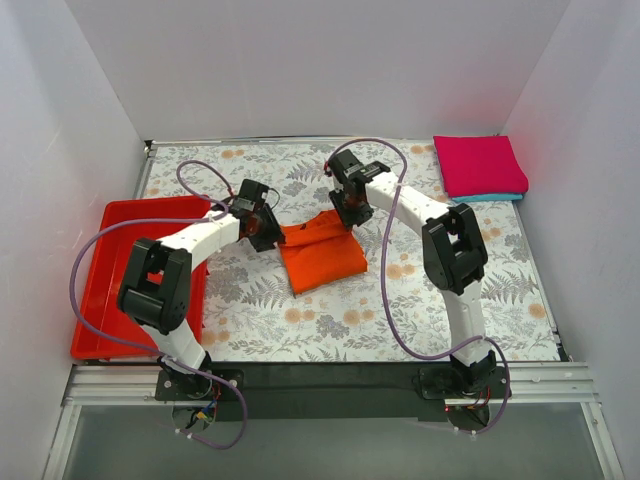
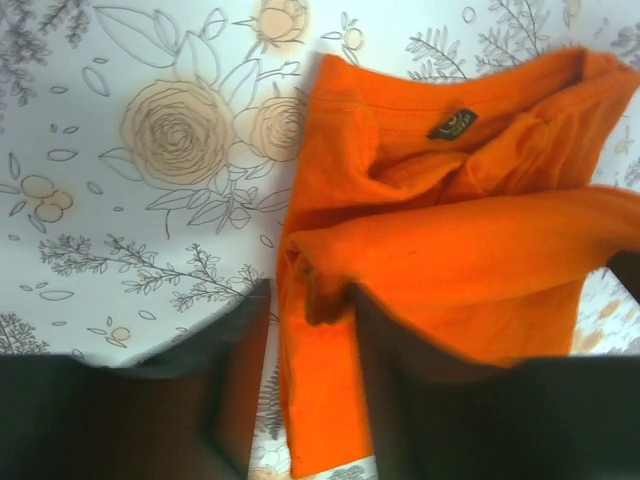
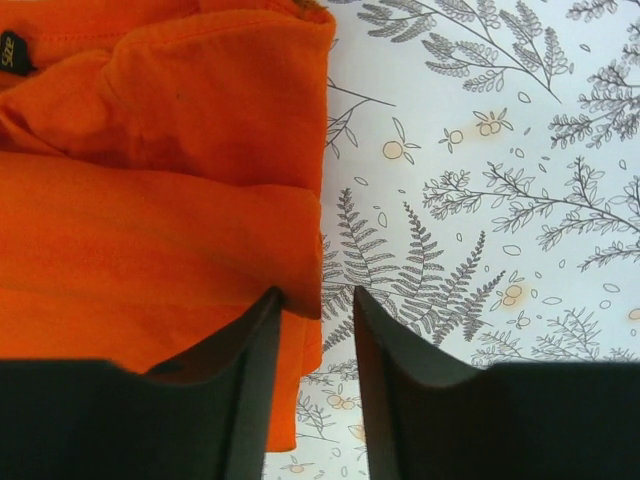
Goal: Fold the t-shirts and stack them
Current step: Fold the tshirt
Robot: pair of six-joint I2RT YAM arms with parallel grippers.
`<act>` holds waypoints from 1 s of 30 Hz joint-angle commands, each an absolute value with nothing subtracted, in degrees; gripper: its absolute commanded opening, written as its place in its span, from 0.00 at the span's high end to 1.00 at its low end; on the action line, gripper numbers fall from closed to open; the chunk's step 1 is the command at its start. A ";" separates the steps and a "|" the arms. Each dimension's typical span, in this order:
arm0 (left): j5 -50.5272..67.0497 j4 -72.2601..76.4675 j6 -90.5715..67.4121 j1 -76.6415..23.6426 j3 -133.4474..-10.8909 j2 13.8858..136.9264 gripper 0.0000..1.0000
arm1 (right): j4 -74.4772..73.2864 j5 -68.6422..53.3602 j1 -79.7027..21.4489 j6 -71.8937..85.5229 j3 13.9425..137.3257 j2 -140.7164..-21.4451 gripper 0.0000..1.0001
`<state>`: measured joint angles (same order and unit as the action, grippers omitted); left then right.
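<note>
The orange t-shirt point(image 1: 322, 256) lies partly folded in a rumpled rectangle at the middle of the floral table. My left gripper point(image 1: 264, 231) is at its far left corner. In the left wrist view the jaws point(image 2: 310, 296) stand a little apart with a strip of the orange t-shirt point(image 2: 440, 250) between them. My right gripper point(image 1: 350, 212) is at the far right corner. Its jaws point(image 3: 315, 296) are a little apart over the orange t-shirt's point(image 3: 160, 200) edge, with bare table in the gap. The magenta t-shirt point(image 1: 479, 164) lies folded on the teal one point(image 1: 492, 197) at the back right.
A red plastic tray point(image 1: 120, 216) sits at the table's left edge, partly under the left arm. White walls close in the table on the left, back and right. A purple cable loops over each arm.
</note>
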<state>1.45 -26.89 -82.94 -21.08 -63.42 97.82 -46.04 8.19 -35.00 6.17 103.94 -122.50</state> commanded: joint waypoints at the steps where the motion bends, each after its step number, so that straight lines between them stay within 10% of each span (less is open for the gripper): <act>1: -2.46 -25.23 -82.88 -20.48 -62.41 92.48 0.58 | -42.37 10.11 -34.37 8.08 102.75 -115.95 0.62; 4: -3.08 -21.72 -82.27 -20.65 -58.98 88.00 0.32 | -39.12 8.10 -34.37 9.14 99.68 -111.29 0.58; 8: -1.06 -17.59 -81.13 -21.79 -54.68 80.70 0.27 | -34.82 3.97 -34.37 9.93 94.06 -106.01 0.58; 18: 5.36 -14.59 -76.29 -24.43 -53.87 87.68 0.72 | -26.46 -9.74 -34.28 10.81 86.48 -107.38 0.71; 30: 6.15 -14.59 -76.90 -20.92 -68.72 104.93 0.70 | -20.58 -16.59 -28.57 14.14 97.81 -121.72 0.72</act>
<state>5.30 -15.40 -76.93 -22.61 -65.56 103.42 -25.43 -12.58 -30.72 11.99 93.91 -120.70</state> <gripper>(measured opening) 0.287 0.278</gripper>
